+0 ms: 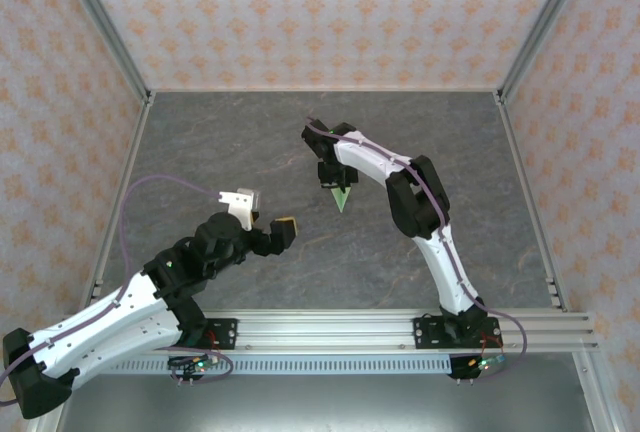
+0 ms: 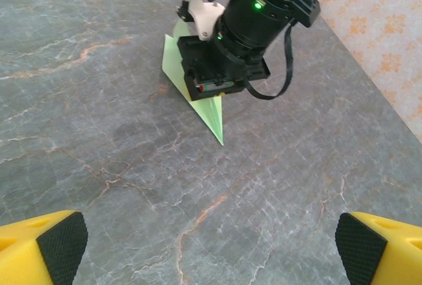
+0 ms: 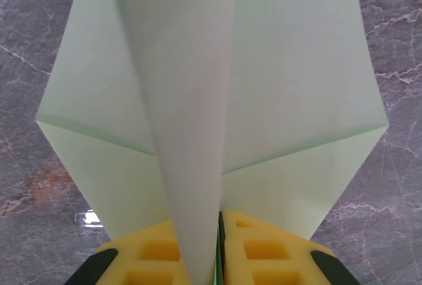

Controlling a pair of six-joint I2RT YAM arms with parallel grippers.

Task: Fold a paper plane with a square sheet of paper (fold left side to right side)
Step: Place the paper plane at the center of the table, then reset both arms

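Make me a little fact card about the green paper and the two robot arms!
paper: paper plane, pale green, folded to a sharp point
where: near the middle of the grey table
tip: points toward the arms' bases
right fingers: close together, pinching the paper's raised middle fold
left fingers: wide open, holding nothing, apart from the paper
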